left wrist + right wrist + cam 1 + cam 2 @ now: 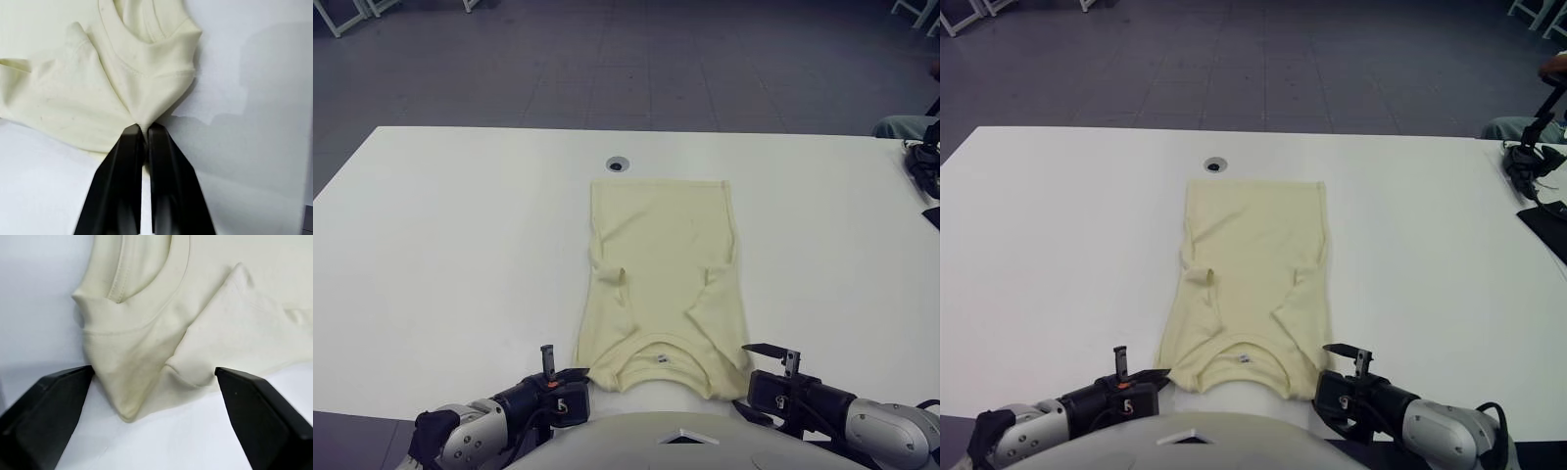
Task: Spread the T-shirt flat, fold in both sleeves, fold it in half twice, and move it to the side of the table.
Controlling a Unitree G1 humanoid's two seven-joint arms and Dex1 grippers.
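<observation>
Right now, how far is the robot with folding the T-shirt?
Done: the T-shirt lies flat, both sleeves folded in. In hand: the left gripper pinches one shoulder corner; the right gripper is open around the other. Left: both half folds and the move aside.

Bright even light; T-shirt (pixel 661 274) casts soft shadow

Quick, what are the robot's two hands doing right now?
Left gripper: shut on the T-shirt, at a shoulder corner.
Right gripper: open, around the other shoulder corner.
</observation>
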